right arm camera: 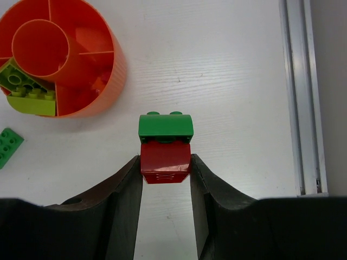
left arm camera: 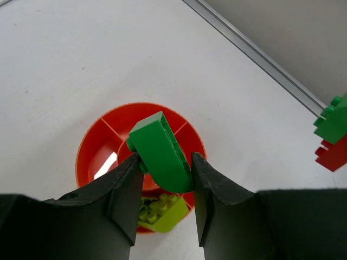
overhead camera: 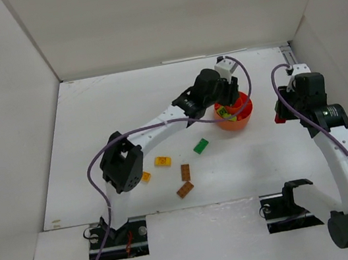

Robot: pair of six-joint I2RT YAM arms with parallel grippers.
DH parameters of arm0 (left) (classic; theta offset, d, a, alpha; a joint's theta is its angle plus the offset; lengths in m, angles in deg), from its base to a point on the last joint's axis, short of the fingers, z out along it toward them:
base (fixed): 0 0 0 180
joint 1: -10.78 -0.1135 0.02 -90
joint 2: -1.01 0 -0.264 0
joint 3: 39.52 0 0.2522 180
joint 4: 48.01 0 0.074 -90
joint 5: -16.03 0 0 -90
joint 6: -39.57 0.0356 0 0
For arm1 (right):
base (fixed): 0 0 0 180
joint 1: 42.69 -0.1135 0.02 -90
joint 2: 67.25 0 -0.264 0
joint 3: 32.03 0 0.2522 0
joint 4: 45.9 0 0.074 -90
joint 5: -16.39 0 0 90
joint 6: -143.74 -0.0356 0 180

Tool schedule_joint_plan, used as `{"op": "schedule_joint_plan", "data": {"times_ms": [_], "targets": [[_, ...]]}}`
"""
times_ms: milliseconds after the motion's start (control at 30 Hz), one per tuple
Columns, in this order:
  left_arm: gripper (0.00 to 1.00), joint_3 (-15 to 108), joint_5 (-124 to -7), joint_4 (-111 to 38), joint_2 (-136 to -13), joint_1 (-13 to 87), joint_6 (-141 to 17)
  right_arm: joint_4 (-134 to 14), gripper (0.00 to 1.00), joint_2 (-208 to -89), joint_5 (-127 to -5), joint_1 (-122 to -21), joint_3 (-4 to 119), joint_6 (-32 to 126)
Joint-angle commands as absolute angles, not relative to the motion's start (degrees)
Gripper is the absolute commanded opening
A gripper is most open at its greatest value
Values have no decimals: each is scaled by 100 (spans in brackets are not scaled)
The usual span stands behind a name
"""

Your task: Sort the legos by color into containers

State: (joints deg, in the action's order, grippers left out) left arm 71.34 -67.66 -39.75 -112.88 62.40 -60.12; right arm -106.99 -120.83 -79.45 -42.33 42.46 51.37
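Note:
My left gripper (left arm camera: 165,170) is shut on a green curved brick (left arm camera: 160,151) and holds it above the orange-red divided bowl (left arm camera: 95,146). A lime brick (left arm camera: 162,214) lies in one of the bowl's compartments. In the top view the left gripper (overhead camera: 228,87) hangs over the bowl (overhead camera: 236,119). My right gripper (right arm camera: 165,162) is shut on a red brick (right arm camera: 165,161) with a green brick (right arm camera: 165,126) stuck on its far end, held right of the bowl (right arm camera: 103,86). This pair also shows in the left wrist view (left arm camera: 332,135). The right gripper (overhead camera: 282,112) is to the right of the bowl.
Loose bricks lie on the table left of the bowl: a green plate (overhead camera: 201,145), a yellow brick (overhead camera: 162,161), an orange one (overhead camera: 146,177) and two brown ones (overhead camera: 186,172) (overhead camera: 185,190). A metal rail (right arm camera: 301,92) runs along the right edge. White walls enclose the table.

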Motion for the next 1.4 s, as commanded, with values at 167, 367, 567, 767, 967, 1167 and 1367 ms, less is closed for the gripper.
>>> {"op": "schedule_joint_plan", "data": {"times_ms": [167, 367, 567, 767, 967, 1167, 1367], "targets": [[0, 7682, -6184, -3934, -11589, 5649, -6212, -10554, 5, -12068, -8248, -4216, 4325, 5084], [0, 7355, -5929, -4180, -11579, 5491, -6212, -10492, 5, -12297, -8091, -4216, 4325, 5084], [0, 7355, -5876, -4181, -11782, 5490, -6142, -10492, 5, -12297, -8204, -4216, 4325, 5084], [1, 7241, -5718, -4233, -11834, 5490, -6151, -10545, 5, -12402, -8257, -4216, 4378, 5084], [1, 7109, -5718, -4233, -11940, 5490, -6273, -10545, 6, -12508, -8257, -4216, 4431, 5084], [4, 6995, -5577, -4233, -11940, 5490, -6274, -10598, 6, -12508, -8257, -4216, 4484, 5084], [13, 6925, -5507, -4233, -11940, 5490, -6221, -10598, 6, -12508, -8257, -4216, 4484, 5084]]}}
